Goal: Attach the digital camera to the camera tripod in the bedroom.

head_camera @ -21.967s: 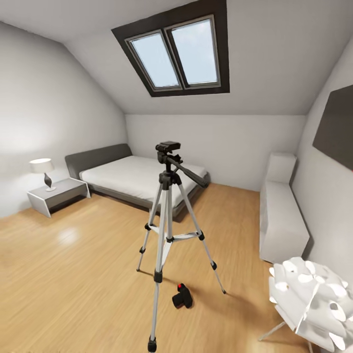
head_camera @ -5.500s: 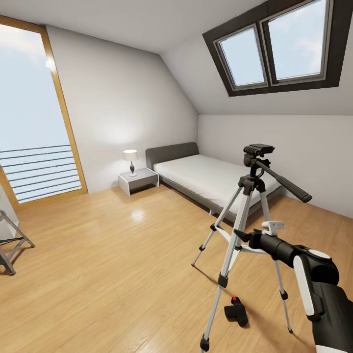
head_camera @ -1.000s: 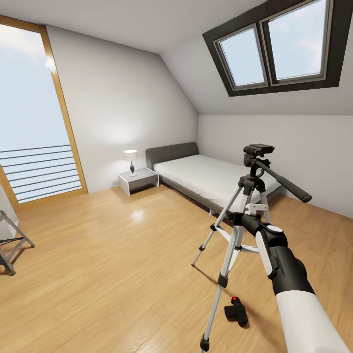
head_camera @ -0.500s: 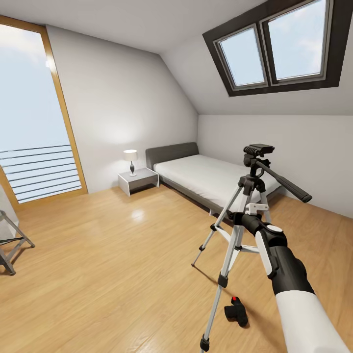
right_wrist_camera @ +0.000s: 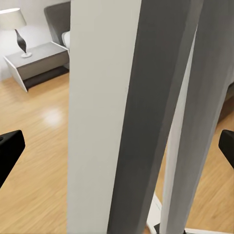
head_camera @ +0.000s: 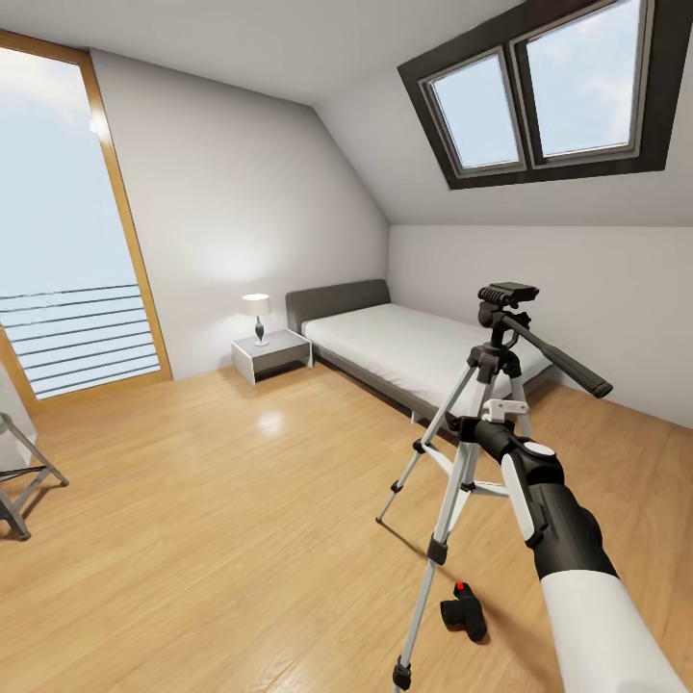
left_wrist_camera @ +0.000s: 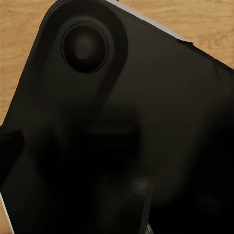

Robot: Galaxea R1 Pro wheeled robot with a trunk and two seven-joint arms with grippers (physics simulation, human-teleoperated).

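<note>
The camera tripod [head_camera: 508, 294] stands on the wood floor at centre right, silver legs spread, black head and pan handle on top. The digital camera [head_camera: 464, 613], small and black with a red button, lies on the floor between the tripod's feet. My right arm reaches up from the lower right, and my right gripper [head_camera: 491, 416] is at the tripod's upper legs. In the right wrist view the silver legs [right_wrist_camera: 107, 122] stand close between my widely spread fingertips [right_wrist_camera: 9, 148], so the right gripper [right_wrist_camera: 117, 146] is open. The left wrist view shows a dark robot part [left_wrist_camera: 122, 126] over wood floor.
A grey-framed bed [head_camera: 414, 346] stands behind the tripod, with a nightstand [head_camera: 272, 351] and lamp [head_camera: 256, 313] to its left. A folding chair [head_camera: 19, 481] is at the left edge by the tall window [head_camera: 67, 241]. Open floor [head_camera: 221, 520] lies left of the tripod.
Nothing has moved in the last second. Since 5.5 s ago my right arm has stretched forward, bringing the gripper up to the tripod's legs.
</note>
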